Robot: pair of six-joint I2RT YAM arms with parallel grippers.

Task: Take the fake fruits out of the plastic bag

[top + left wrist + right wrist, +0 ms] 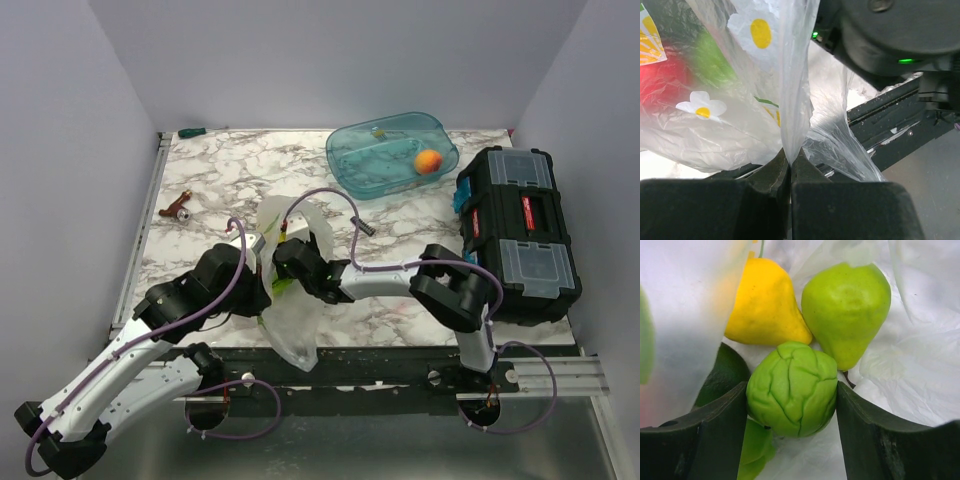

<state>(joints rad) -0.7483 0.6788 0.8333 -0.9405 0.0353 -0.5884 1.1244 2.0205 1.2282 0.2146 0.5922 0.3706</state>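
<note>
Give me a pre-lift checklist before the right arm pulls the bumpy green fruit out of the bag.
1. The left gripper is shut on a fold of the plastic bag: ok.
2. The bumpy green fruit sits between the fingers of the right gripper, both touching it: ok.
3. Grip firm enough to lift: cannot tell.
4. The yellow fruit and green pear are outside the fingers: ok, both lie beyond the fingertips.
5. No bag film trapped against the fruit: cannot tell.
6. Bag mouth wide enough for withdrawal: cannot tell.
</note>
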